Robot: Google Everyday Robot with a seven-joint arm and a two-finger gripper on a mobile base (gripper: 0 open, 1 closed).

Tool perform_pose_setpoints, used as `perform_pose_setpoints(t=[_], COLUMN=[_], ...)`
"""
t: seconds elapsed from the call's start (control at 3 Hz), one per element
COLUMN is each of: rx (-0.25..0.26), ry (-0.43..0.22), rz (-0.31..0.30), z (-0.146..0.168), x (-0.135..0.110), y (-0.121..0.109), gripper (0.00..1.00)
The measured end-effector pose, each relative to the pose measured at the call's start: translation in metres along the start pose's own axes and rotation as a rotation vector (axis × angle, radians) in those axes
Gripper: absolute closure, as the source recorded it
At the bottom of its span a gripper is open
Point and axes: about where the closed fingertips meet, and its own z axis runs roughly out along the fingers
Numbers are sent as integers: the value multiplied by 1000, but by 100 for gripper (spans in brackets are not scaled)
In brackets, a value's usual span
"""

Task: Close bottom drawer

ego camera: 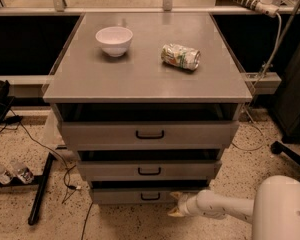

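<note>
The bottom drawer (125,196) is the lowest of three grey drawers in the cabinet, with a small black bar handle (150,197). It stands slightly pulled out, with a dark gap above its front. My gripper (176,204) is at the end of the white arm (220,206) reaching in from the lower right. It sits right at the drawer's front, just right of the handle, low near the floor.
The top drawer (150,133) and middle drawer (149,170) also stand partly out. A white bowl (114,40) and a crushed can (180,56) lie on the cabinet top. Black bar and cables (45,184) lie on the floor left. A chair base (290,151) is at the right.
</note>
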Motion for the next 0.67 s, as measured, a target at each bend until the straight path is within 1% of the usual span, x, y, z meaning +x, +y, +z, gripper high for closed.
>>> perform_pose_setpoints(t=[0.33,0.67], rx=[0,0], ry=[0,0], rz=[0,0], z=[0,0], x=[0,0], y=[0,0], gripper=[0,0])
